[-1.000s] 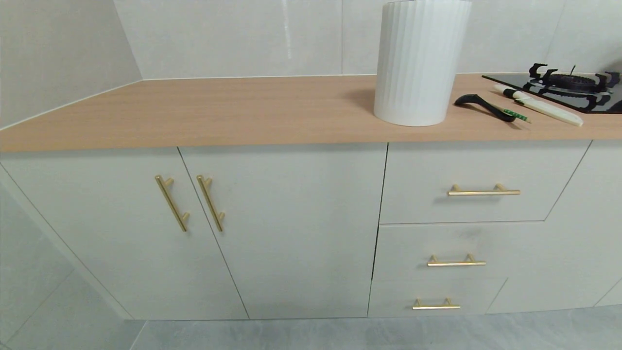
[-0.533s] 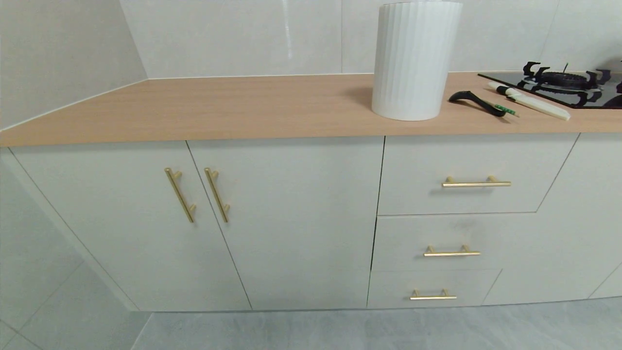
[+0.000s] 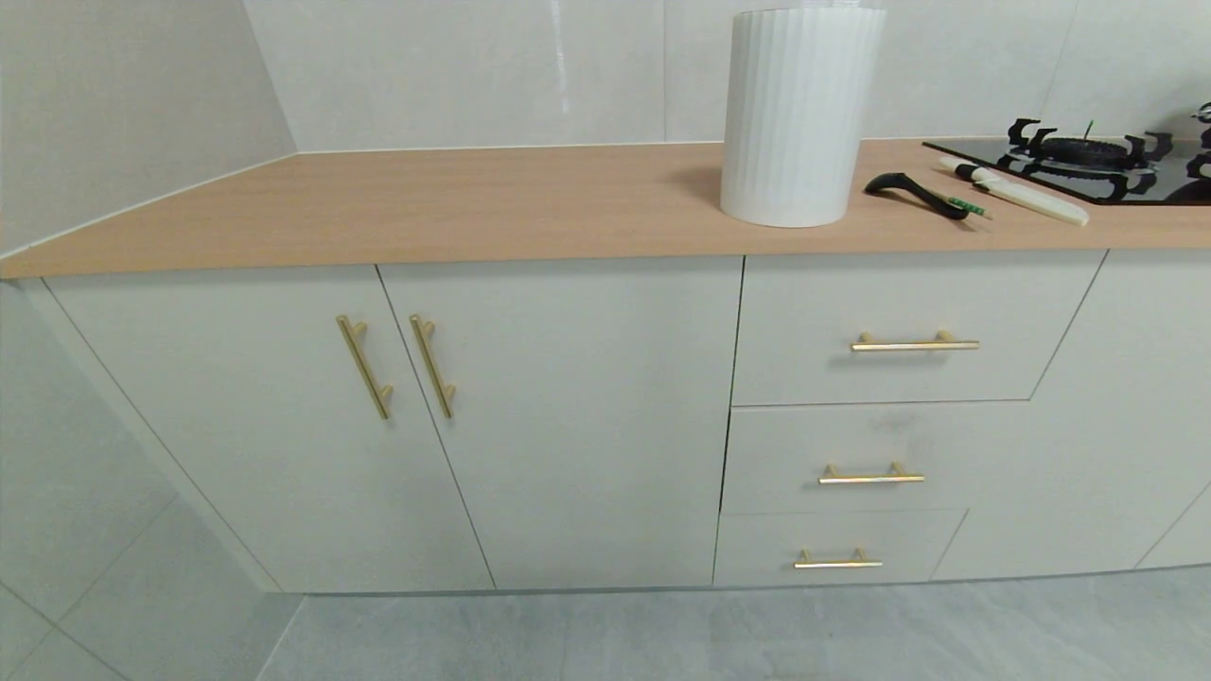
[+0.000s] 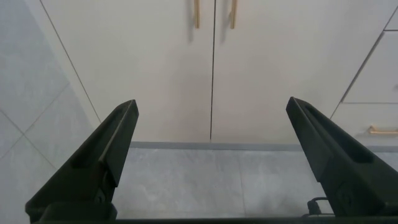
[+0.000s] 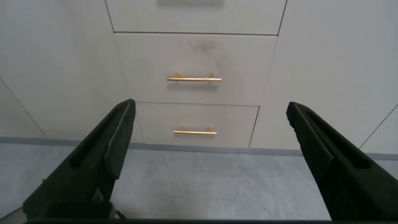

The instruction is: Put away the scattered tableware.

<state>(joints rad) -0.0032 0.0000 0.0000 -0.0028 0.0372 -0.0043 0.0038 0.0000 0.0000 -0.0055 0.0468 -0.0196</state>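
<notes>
On the wooden countertop (image 3: 426, 203) stands a tall white ribbed container (image 3: 798, 118). Right of it lie a black-handled utensil (image 3: 913, 192) with a green tip and a white knife-like utensil (image 3: 1017, 189) with a black band. My left gripper (image 4: 211, 112) hangs low before the double cupboard doors, open, nothing between its dark fingers (image 4: 102, 165). My right gripper (image 5: 208, 112) hangs low facing the lower drawers, also open and empty.
A black gas hob (image 3: 1088, 161) sits at the counter's right end. Below are two cupboard doors with gold handles (image 3: 364, 367) and a stack of three drawers (image 3: 913, 345). Tiled wall runs behind; grey floor (image 3: 662, 634) lies in front.
The head camera has pulled back and shifted, so the counter, container and utensils sit higher and smaller in the picture. Nothing on the counter has moved.
</notes>
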